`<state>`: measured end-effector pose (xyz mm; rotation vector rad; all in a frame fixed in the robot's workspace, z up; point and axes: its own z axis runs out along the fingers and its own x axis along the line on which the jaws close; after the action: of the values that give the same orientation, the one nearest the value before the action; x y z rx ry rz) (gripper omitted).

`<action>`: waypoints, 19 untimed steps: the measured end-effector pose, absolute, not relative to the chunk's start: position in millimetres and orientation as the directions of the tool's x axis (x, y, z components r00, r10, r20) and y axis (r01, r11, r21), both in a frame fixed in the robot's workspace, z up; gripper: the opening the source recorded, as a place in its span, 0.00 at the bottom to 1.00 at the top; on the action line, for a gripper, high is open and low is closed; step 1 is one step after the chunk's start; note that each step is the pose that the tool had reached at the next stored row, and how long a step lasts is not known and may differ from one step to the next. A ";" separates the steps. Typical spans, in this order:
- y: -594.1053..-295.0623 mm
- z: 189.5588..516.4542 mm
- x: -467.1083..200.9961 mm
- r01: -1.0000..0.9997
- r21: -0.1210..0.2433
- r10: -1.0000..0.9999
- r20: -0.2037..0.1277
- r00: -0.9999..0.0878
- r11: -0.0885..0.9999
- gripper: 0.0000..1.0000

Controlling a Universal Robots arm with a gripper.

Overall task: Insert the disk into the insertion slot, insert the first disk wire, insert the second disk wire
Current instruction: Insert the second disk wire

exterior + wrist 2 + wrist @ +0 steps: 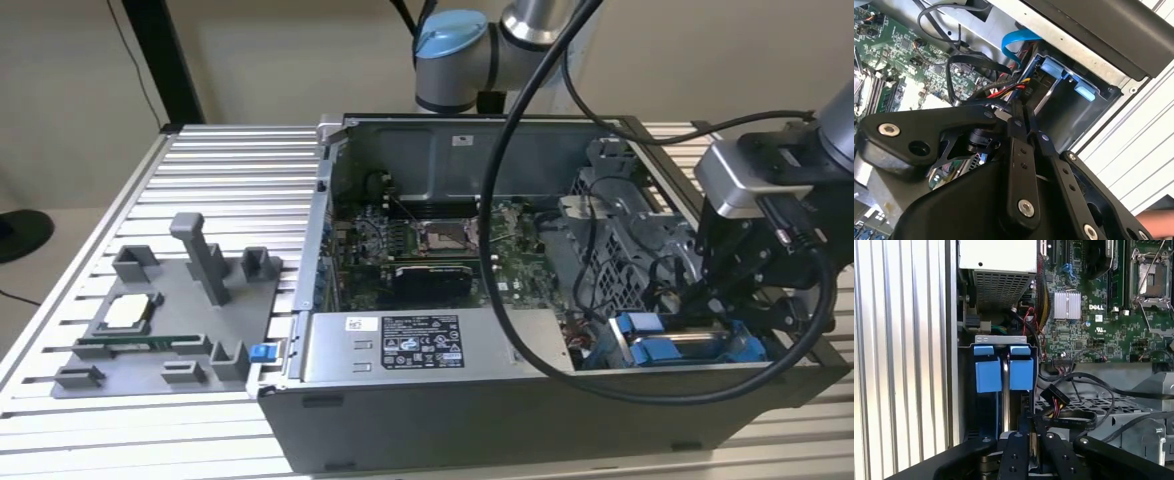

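My claw (1026,440) sits low in the computer case (441,440), at about 4 o'clock in the exterior view, right over the drive bay corner. Its fingers (1015,455) look pressed close together in both wrist views, nearly closed, but I can't tell what, if anything, is pinched between them. The disk (1005,390) stands on edge in the insertion slot (1002,339), its thin metal edge showing between the two halves of its blue frame (988,374); the claw tips are at the end of that edge. In the exterior view the blue frame (667,350) sits just at 3 o'clock of the power-supply box (420,345). A black connector with coloured wires (1055,399) hangs loose just beside the slot, toward the motherboard (1094,315). The case rests on a ribbed metal surface (227,170), with a grey parts fixture (174,320) at 9 o'clock.
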<state>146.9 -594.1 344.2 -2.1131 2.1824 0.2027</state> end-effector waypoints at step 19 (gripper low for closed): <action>-594.1 336.4 144.3 -0.999 0.020 -0.987 -0.160 -0.033 0.030 0.00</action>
<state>144.3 -594.1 336.4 -2.1110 2.1787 0.1921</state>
